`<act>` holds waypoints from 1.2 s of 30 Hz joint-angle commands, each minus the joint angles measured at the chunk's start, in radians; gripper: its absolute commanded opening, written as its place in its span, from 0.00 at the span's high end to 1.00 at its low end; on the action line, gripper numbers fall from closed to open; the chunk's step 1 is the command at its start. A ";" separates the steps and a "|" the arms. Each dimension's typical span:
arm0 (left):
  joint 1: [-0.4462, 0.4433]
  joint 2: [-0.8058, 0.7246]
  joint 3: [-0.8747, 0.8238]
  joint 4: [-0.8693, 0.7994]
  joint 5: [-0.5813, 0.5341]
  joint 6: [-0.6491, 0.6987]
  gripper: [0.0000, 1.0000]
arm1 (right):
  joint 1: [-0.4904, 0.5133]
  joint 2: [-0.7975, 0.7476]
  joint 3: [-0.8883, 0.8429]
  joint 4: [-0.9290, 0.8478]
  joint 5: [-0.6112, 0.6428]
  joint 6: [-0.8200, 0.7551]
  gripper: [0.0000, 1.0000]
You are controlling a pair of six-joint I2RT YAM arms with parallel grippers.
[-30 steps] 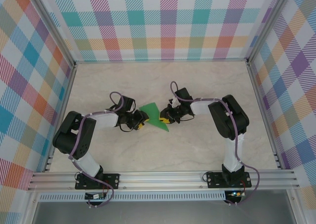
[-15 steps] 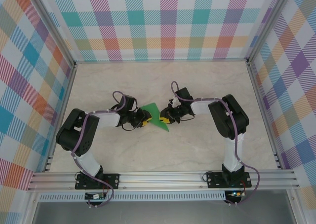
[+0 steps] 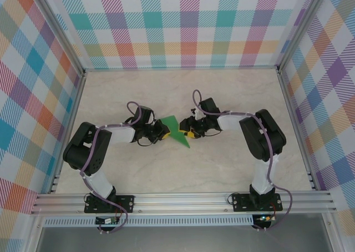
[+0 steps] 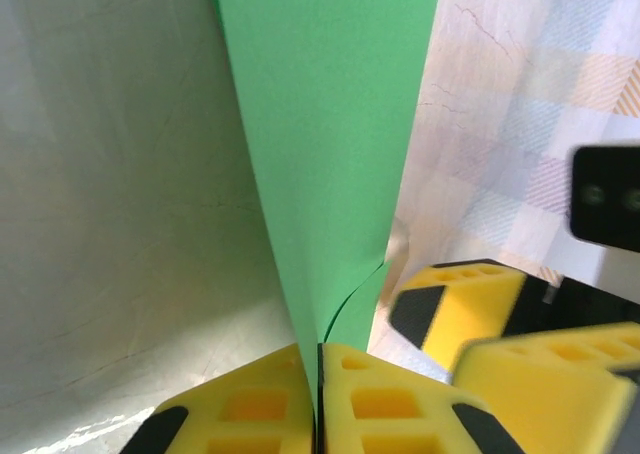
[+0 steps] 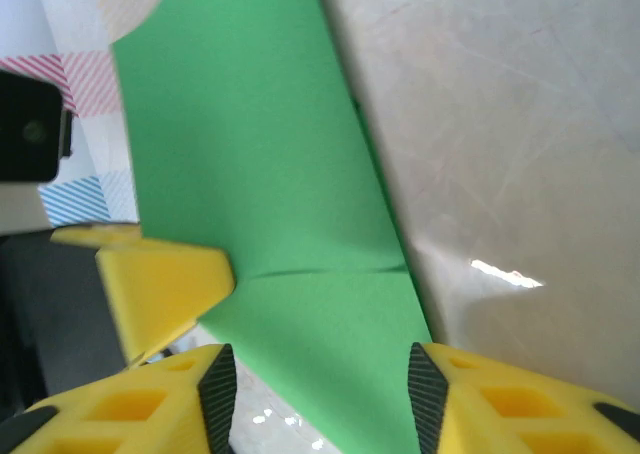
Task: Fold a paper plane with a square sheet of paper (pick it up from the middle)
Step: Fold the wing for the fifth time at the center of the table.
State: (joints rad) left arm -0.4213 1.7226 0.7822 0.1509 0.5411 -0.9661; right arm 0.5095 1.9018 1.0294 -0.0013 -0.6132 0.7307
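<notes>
Since one second ago, the left gripper [image 4: 318, 366] has been advanced and closed, and the right gripper [image 5: 315, 389] has been opened. The folded green sheet of paper [image 3: 176, 131] is pinched by its edge between the left gripper's yellow fingers [image 4: 250, 409] and extends ahead of them. The right gripper's jaws are held part-way apart, with the sheet lying between and ahead of them; contact with them cannot be determined. The marbled tabletop [image 3: 222, 169] is seen beneath both grippers.
</notes>
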 commanded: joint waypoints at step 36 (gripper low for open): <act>-0.039 -0.047 0.101 -0.167 -0.015 -0.042 0.94 | 0.382 -0.058 -0.232 0.507 0.802 -1.039 0.62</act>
State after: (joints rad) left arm -0.4450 1.7115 0.8558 0.0048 0.5304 -1.0004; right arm 0.8814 1.8229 0.7712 0.4610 0.1623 -0.2768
